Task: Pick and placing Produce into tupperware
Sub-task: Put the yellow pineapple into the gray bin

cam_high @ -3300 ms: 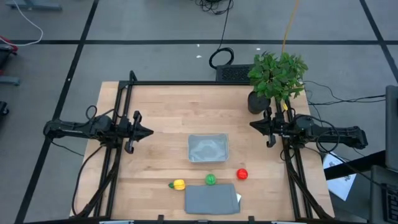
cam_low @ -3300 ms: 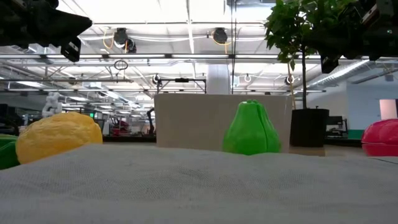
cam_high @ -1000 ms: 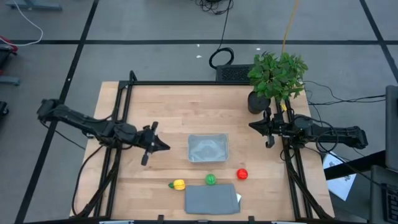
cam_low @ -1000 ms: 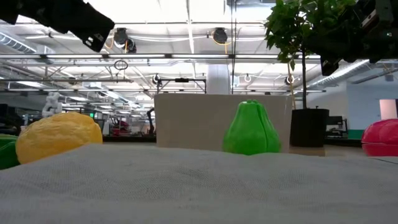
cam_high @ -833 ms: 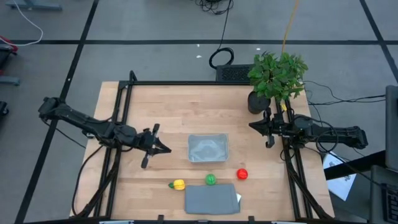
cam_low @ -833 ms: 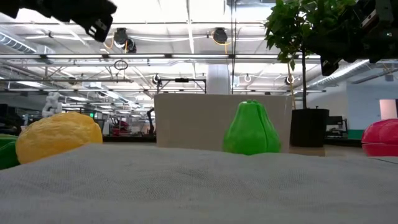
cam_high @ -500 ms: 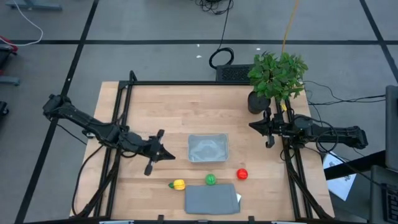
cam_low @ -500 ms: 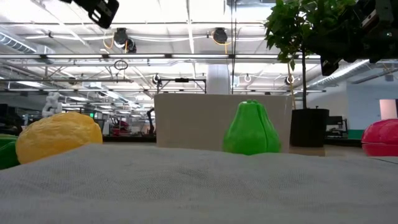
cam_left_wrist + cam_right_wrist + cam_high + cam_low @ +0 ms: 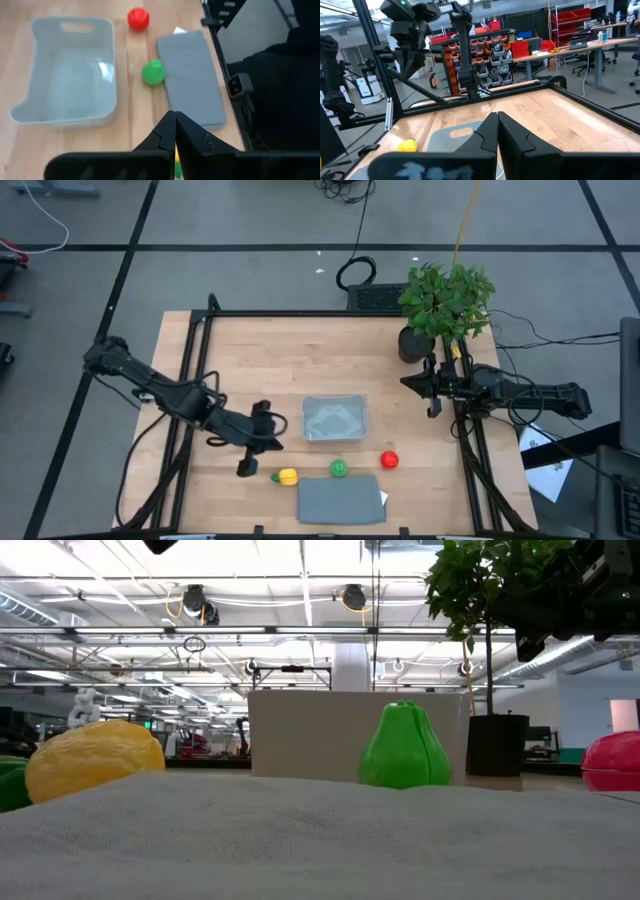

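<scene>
Across the wooden bench [image 9: 260, 350], ordered by size: the left arm reaches diagonally inward from the left edge, and the right arm lies along the right edge, parked. A leafy potted plant [image 9: 445, 305] stands at the far right corner, just behind the right arm.

Bench centre: the clear tupperware [image 9: 335, 418] sits upright and holds nothing; its interior is bare in the left wrist view [image 9: 65, 75]. A folded grey cloth [image 9: 339, 500] lies at the near edge, apart from the box.

Produce is lined up between box and cloth, all on the bench surface. The yellow fruit [image 9: 288, 476] is leftmost, the green pear [image 9: 339, 468] in the middle and just beside the cloth's far edge, the red round fruit [image 9: 389, 460] rightmost. None lies inside the tupperware.

Left pincer [image 9: 270, 442]: fingers pressed together, holding nothing, positioned left of the tupperware and just behind the yellow fruit; it is well above the bench. From its own camera the closed tips [image 9: 175, 131] point toward the cloth.

Right pincer [image 9: 408, 382]: fingers likewise together, empty, to the right of the tupperware and well clear of it.
</scene>
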You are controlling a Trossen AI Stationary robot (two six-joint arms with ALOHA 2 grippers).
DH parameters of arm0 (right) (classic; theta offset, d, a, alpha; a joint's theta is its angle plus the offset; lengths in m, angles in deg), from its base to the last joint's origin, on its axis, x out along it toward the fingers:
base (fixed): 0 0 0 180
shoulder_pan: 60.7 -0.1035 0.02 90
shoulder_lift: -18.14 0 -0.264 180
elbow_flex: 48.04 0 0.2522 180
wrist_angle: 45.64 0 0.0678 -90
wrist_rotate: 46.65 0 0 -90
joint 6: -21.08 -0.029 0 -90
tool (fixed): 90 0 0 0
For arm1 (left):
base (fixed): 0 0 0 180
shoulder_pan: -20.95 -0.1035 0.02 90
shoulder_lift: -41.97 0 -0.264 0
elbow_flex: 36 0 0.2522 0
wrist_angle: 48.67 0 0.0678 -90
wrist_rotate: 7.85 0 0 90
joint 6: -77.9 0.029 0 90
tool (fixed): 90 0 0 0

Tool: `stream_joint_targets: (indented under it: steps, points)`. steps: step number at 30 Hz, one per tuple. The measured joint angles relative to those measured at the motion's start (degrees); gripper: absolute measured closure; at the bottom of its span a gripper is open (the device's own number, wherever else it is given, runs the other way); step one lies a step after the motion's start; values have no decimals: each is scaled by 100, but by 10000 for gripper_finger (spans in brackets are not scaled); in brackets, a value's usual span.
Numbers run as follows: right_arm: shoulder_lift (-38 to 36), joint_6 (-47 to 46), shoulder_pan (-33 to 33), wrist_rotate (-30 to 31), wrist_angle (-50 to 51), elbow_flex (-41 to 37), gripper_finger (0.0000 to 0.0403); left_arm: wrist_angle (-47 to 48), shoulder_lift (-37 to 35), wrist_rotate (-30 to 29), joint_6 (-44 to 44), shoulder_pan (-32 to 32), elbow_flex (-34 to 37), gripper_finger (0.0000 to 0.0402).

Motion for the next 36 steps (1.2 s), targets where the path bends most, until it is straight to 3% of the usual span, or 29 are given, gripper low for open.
stream_joint_targets:
  steps: [10,20,30,36]
  points:
    - [-2,0,2,0,288,0,403,1361,1102,575,-846,-2,-1063,397]
    - [-2,-302,0,0,211,-1,403,1482,1793,1367,-1485,-15,-1112,400]
    - [-2,-268,0,0,214,-2,403,1455,1970,1371,-1483,-110,-1112,399]
    - [-2,-260,2,0,214,-2,403,1429,1970,1367,-1330,-244,-1112,371]
